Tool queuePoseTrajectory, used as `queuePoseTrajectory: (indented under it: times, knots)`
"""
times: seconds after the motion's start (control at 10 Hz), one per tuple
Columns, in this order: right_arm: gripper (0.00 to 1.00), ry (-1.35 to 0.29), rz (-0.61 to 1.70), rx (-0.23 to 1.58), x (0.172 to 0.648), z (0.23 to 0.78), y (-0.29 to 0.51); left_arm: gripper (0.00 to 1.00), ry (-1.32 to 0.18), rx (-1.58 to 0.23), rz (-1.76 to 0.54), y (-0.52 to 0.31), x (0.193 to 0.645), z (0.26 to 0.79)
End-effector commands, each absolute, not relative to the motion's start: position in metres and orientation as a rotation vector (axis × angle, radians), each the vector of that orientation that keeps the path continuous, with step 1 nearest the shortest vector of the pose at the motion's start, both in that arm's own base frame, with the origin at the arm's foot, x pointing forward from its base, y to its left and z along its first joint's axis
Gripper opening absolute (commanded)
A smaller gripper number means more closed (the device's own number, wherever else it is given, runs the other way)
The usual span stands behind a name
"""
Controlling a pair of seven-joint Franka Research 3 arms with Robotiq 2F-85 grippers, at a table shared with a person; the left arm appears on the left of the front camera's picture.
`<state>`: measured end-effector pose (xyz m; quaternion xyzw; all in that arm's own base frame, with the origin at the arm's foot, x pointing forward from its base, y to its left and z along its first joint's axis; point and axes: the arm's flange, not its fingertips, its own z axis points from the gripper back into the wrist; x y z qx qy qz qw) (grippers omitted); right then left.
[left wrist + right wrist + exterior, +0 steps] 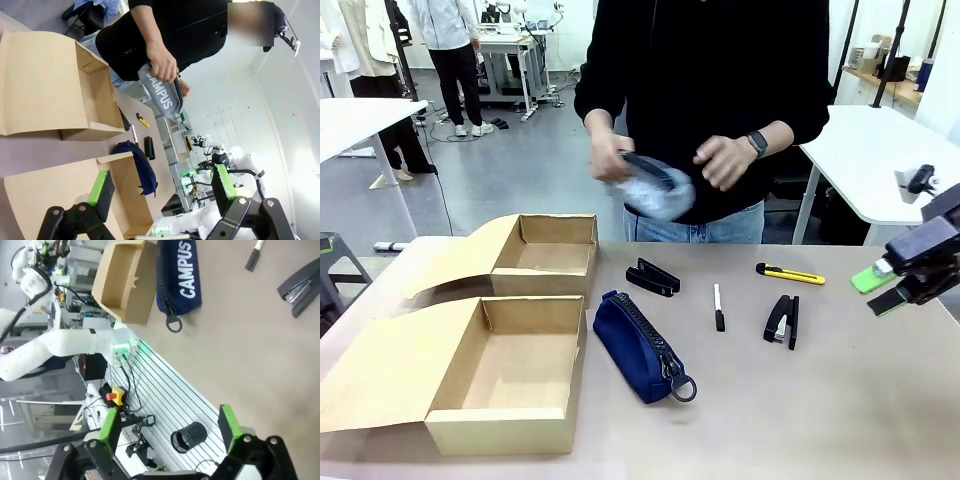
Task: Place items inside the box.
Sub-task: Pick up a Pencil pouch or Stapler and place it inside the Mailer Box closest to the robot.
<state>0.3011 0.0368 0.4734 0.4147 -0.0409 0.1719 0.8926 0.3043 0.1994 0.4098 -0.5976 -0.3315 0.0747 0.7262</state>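
Navy pouch lies on table beside near box; pen, staplers further right. Person's hands hold grey pouch above far edge. Left gripper, right gripper both spread wide, empty.

2 cardboard boxes, 2 blk staplers, 1 pen, 1 yel cutter, 1 navy pouch, 1 grey pouch.

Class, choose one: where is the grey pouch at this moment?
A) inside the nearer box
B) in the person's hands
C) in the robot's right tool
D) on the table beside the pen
B: the grey pouch is gripped in the person's hands, held up in front of their body.
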Motion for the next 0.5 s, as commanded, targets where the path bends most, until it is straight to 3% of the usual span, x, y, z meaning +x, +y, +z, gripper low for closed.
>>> queuePoseTrajectory:
  times: [0.0, 0.2, 0.4]
  knots:
    - [1.0, -0.083, 0.306, 0.887, 0.3, 0.47, 0.018, 1.0, -0.764, -1.331, 0.148, 0.198, 0.304, 0.41]
    - [1.0, -0.094, 0.333, 0.877, 0.302, 0.473, 0.025, 1.0, -0.764, -1.331, 0.148, 0.198, 0.304, 0.41]
    - [1.0, -0.193, 0.381, 0.738, 0.312, 0.488, 0.145, 1.0, -0.764, -1.331, 0.148, 0.198, 0.304, 0.41]
